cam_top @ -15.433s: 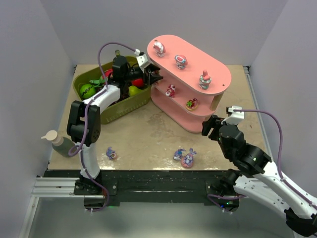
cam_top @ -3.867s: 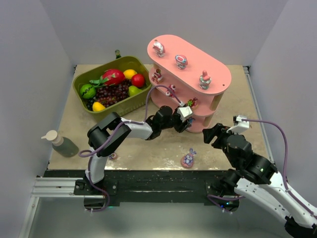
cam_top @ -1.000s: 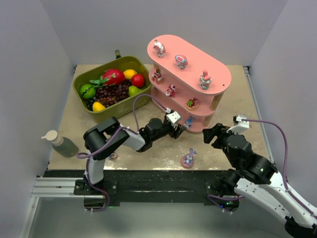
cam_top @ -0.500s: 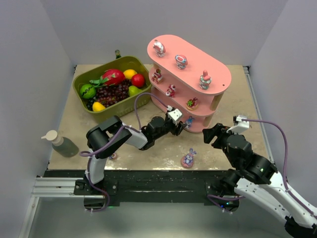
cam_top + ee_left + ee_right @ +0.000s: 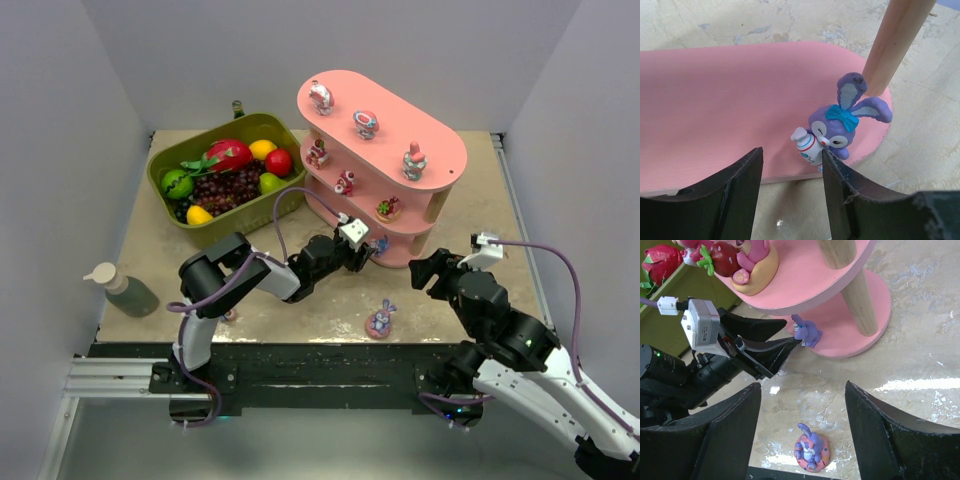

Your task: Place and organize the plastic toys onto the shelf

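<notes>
Green basket [image 5: 157,172] of fruit at the far left of the desk [image 5: 480,200], just beside the shelf's left end; bottle [image 5: 120,288] at the desk's left edge, close beside my left arm. Shelf [image 5: 395,135] stands far centre, three pink boards on pale posts. A strawberry figurine [image 5: 742,262] sits on the middle board, which overhangs the bottom board. One wooden upright [image 5: 897,40] rises from the bottom board just behind the purple bunny [image 5: 837,130], close on its right in my left wrist view. That bunny stands upright on the bottom board, at the board's near rounded end. My left end effector [image 5: 790,160] is low at the board's front edge, fingers spread and gripping nothing; the bunny is just past the tips, beside the right-hand finger in that view; contact cannot be told. My right end effector [image 5: 802,390] hangs above the desk right of the shelf, fingers wide apart and empty; the bunny on a pink disc [image 5: 810,452] lies on the desk below it, near the front edge. A small toy [image 5: 229,315] sits by my left arm's base
</notes>
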Controlling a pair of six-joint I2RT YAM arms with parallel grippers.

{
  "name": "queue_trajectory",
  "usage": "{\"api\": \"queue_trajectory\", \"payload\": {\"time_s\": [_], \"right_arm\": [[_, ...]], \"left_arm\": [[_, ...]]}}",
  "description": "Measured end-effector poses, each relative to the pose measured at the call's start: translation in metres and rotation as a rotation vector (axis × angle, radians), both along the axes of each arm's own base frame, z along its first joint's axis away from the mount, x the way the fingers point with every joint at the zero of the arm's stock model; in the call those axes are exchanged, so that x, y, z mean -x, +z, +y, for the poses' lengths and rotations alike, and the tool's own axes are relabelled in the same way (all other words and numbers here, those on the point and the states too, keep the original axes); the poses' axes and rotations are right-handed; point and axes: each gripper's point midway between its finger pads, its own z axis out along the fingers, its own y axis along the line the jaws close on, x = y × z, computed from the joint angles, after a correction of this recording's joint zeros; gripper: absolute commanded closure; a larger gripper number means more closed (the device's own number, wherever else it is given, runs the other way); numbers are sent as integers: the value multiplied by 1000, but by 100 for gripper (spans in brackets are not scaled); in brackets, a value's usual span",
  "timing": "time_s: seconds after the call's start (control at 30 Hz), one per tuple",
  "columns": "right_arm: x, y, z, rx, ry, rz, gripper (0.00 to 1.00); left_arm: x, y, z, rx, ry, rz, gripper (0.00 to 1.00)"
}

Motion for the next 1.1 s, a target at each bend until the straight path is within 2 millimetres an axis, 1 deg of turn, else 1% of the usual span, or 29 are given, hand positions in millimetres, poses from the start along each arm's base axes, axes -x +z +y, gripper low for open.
{"api": "queue_trajectory", "payload": {"time_s": [0.3,0.53,0.73,0.87,0.97,1.07,1.1], "right_arm": [[0,0,0,0,0,0,28],[0,0,0,0,0,0,28],[0,0,0,0,0,0,28],[0,0,0,0,0,0,28],[0,0,0,0,0,0,28],[0,0,0,0,0,0,28],[0,0,0,0,0,0,28]], "left_arm": [[3,0,0,0,-12,3,43],[4,11,-1,20,-22,-12,43],[9,11,-5,20,-33,-11,43],[15,9,-7,14,-45,-6,43],[24,5,-3,2,-50,3,42],[36,4,5,-11,-53,11,39],[41,7,9,-13,-49,16,34]]}}
